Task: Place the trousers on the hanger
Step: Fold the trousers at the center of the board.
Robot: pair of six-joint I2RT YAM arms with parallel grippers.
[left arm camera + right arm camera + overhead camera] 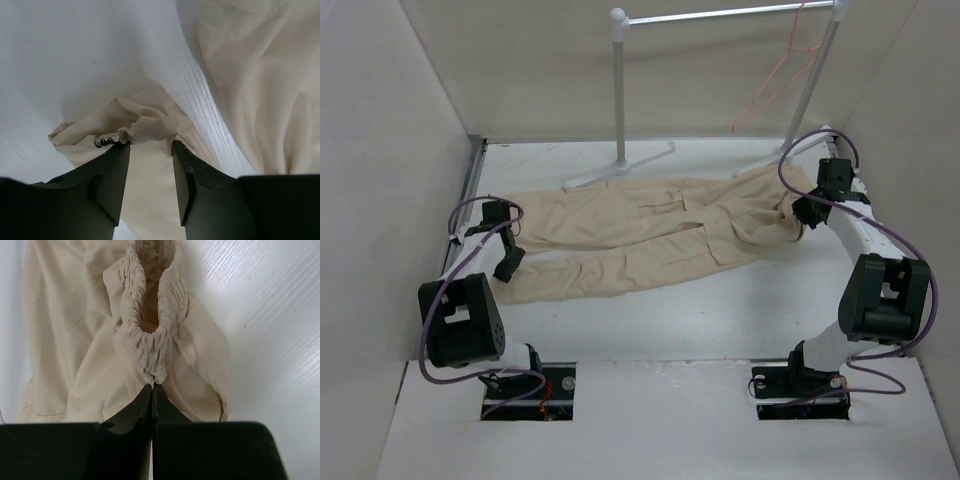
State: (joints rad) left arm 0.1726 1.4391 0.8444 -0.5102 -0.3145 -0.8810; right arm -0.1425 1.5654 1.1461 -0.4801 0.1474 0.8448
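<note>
The beige trousers [650, 235] lie flat across the table, legs to the left and waist to the right. My left gripper [508, 262] is open at the cuff end of the near leg. In the left wrist view its fingers [150, 145] straddle the bunched cuff cloth [145, 125], beside a small metal cord end [103, 141]. My right gripper [802, 213] is at the waist. In the right wrist view it [152, 386] is shut on the gathered elastic waistband [155, 315]. The pink-orange wire hanger [780, 75] hangs from the rail at the back right, apart from both grippers.
A white metal rail stand [620, 90] stands at the back, its foot [620, 165] just behind the trousers. White walls close in the left, back and right sides. Purple cables loop off both arms.
</note>
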